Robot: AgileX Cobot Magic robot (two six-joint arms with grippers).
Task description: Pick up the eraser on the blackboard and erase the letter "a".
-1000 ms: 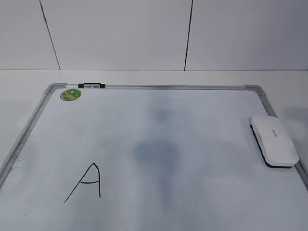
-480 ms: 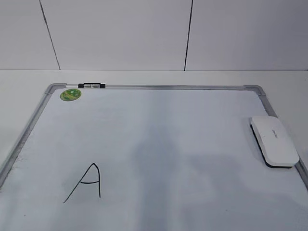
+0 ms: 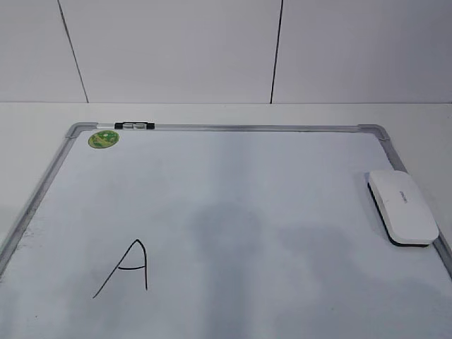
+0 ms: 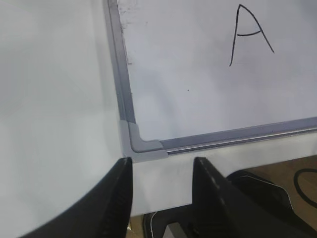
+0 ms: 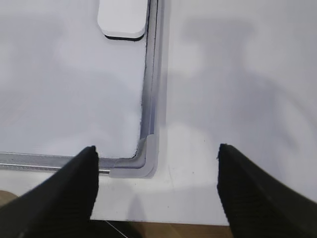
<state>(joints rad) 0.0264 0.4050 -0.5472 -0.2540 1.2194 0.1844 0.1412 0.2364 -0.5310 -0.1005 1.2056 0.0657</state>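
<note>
Both grippers are hanging open and holding nothing: the left gripper (image 4: 162,171) is hovering with jaws partly spread over a near corner of the whiteboard (image 3: 233,183), and the right gripper (image 5: 157,158) is spreading wide above the other near corner. A white eraser (image 3: 401,207) is lying flat on the board against its right frame edge, well apart from both grippers. A black capital letter "A" (image 3: 126,268) is sitting near the board's lower left. A round green sticker (image 3: 103,139) is marking the far left corner.
</note>
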